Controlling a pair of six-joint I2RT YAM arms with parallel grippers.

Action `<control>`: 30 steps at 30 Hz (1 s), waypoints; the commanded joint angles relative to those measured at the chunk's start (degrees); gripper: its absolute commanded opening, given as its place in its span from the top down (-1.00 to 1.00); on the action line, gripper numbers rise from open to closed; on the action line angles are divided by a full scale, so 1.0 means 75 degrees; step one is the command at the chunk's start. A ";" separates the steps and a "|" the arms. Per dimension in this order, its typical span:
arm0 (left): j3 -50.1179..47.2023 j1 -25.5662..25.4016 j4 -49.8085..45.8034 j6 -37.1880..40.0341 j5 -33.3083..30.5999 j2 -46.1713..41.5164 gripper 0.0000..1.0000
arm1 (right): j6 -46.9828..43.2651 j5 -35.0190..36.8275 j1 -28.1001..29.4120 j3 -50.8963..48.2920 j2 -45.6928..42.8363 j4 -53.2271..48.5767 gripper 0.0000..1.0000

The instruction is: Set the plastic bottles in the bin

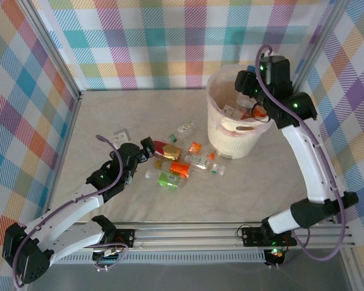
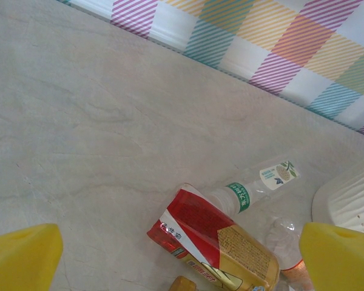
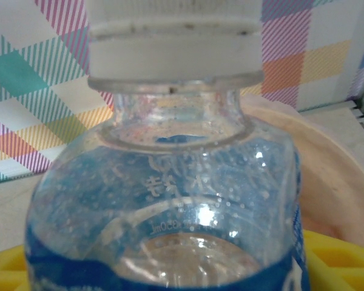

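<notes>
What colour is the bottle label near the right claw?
Blue label; best in right wrist view.

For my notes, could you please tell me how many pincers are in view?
2: left pincer, open, beside the loose bottles; right pincer above the bin, holding a blue-labelled bottle.

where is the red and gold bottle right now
Top view: the red and gold bottle lies on the table, left of the bin, just ahead of the open left gripper.
</notes>
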 commanded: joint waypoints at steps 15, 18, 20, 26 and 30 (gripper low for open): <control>0.0289 0.0066 -0.0581 -0.0464 -0.0448 -0.0153 -1.00 | -0.0431 -0.2209 -0.1032 0.1530 0.2745 -0.0875 -0.43; 0.0320 0.0077 -0.0606 -0.0497 -0.0495 -0.0147 -1.00 | -0.0496 -0.2308 -0.1044 0.1530 0.2977 -0.1041 -0.46; 0.0334 0.0078 -0.0637 -0.0499 -0.0528 -0.0129 -1.00 | -0.0508 -0.2421 -0.1044 0.1456 0.3086 -0.1114 -0.47; 0.0367 0.0089 -0.0901 -0.0557 -0.0608 -0.0093 -1.00 | -0.0517 -0.2580 -0.1050 0.1088 0.3211 -0.1193 -0.58; 0.0418 0.0089 -0.1022 -0.0591 -0.0683 -0.0080 -1.00 | -0.0473 -0.2613 -0.1044 0.0843 0.3197 -0.1188 -0.67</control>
